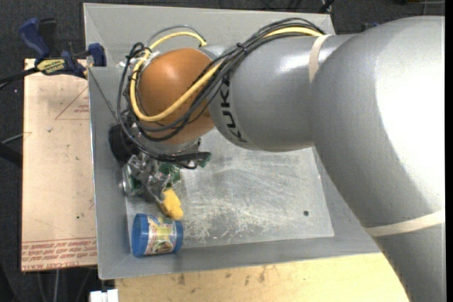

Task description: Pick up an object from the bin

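Note:
My gripper is low over the bin's left side, under the arm's wrist, with its metal parts close to the floor. A small yellow lump lies just to its lower right, touching or almost touching it. Something green and white sits right beside the gripper, partly hidden. A black rounded object lies by the left wall, just above the gripper. A short jar with a blue cap and a yellow-green label lies on its side near the front left corner.
The large arm and its orange wrist cover hide the back and middle of the bin. The bin floor shows bare, scuffed metal to the right of the gripper, toward the front right corner.

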`<state>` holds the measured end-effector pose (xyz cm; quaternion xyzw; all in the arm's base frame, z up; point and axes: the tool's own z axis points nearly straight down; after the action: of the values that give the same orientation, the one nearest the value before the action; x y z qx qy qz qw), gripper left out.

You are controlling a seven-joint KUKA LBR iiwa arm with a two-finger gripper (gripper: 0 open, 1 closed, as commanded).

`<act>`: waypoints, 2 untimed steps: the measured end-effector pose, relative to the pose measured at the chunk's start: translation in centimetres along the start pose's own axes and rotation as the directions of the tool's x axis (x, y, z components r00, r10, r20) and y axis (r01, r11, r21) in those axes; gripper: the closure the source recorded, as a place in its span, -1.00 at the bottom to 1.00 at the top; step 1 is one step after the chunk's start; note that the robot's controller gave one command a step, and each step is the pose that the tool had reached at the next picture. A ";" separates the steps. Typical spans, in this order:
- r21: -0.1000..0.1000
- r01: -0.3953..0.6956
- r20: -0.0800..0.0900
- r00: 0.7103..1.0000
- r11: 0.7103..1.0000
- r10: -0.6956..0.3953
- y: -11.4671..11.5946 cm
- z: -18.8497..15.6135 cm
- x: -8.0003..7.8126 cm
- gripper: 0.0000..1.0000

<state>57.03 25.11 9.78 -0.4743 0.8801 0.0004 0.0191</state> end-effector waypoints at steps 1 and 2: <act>0.000 0.000 0.000 1.000 1.000 0.000 0.0 0.0 0.0 1.00; 0.000 0.000 0.000 1.000 1.000 0.000 0.0 0.0 0.0 1.00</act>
<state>57.02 25.10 9.76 -0.4744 0.8801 0.0005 0.0188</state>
